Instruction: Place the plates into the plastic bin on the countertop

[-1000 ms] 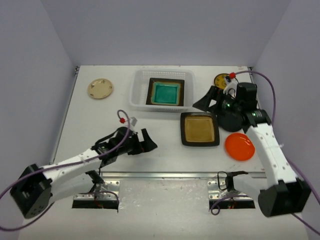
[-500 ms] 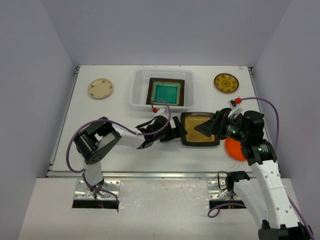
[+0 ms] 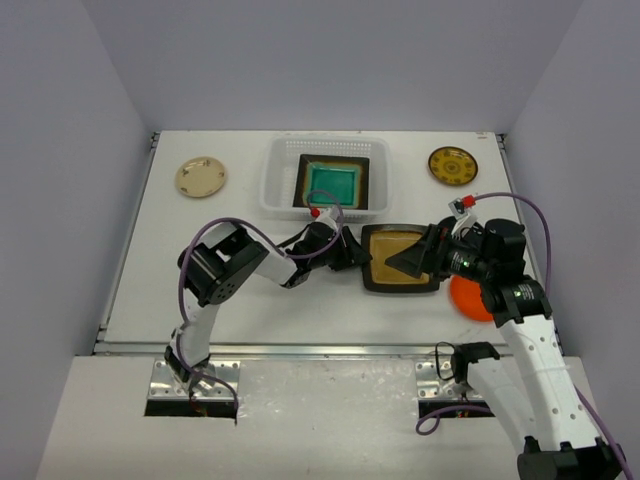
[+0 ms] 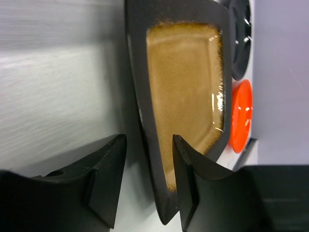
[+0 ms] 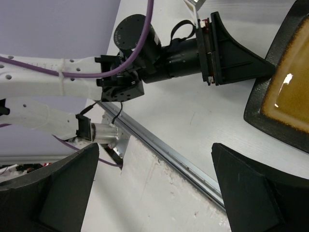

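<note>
The amber-centred square plate (image 3: 400, 258) lies flat on the countertop (image 3: 200, 260), in front of the plastic bin (image 3: 283, 175). A teal-centred square plate (image 3: 332, 186) lies in the bin. My left gripper (image 3: 352, 254) straddles the amber plate's left rim. In the left wrist view the left gripper (image 4: 148, 140) has one finger over the amber plate (image 4: 183, 87) and one outside, with a narrow gap still showing. My right gripper (image 3: 420, 258) hovers wide open over the same plate. Nothing is between the fingers of the right gripper (image 5: 154, 193).
An orange round plate (image 3: 468, 300) lies right of the amber one, partly under the right arm. A cream round plate (image 3: 201, 176) sits back left and a patterned yellow one (image 3: 451, 165) back right. The metal front edge (image 3: 320, 349) runs along the near side.
The left arm swung from the near left to the amber plate's left rim and its jaws narrowed around it. The right arm came down from the back right to over that plate.
</note>
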### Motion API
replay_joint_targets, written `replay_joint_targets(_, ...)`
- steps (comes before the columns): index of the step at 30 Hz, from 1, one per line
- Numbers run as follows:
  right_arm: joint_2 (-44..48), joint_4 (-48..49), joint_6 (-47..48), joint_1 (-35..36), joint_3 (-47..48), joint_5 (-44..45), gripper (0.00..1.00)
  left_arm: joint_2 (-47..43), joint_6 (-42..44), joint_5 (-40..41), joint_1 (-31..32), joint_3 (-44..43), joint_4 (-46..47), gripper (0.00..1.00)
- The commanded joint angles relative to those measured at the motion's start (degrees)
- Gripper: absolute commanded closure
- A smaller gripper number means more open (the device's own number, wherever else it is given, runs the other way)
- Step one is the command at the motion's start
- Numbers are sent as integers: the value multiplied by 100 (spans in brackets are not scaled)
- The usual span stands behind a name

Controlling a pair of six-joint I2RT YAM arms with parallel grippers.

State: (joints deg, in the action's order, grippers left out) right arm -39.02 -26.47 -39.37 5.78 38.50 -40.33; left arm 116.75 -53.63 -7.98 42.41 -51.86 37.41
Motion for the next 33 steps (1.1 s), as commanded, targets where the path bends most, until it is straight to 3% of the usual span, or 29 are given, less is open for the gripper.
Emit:
replay_joint_targets(1, 10, 420, 24, -10, 89, -390, 1, 508, -48, -553, -136, -57, 202, 60)
replay_joint_targets(8, 70, 485, -45, -7, 8, -493, 1, 805, -235, -691, -118, -70, 565, 73)
replay_joint_targets(12, 117, 438, -30, -7, 29, -461, 1, 638, -315, -585, -118, 99, 663, 99)
replay_joint_targets(23, 267, 280, 15, -7, 207, -348, 1, -2361, -230, 546, 265, 1453, 56, 100)
replay_joint_targets(33, 245, 67, 31, -7, 678, -97, 1, -4742, 162, 199, 479, 1381, -1401, 100)
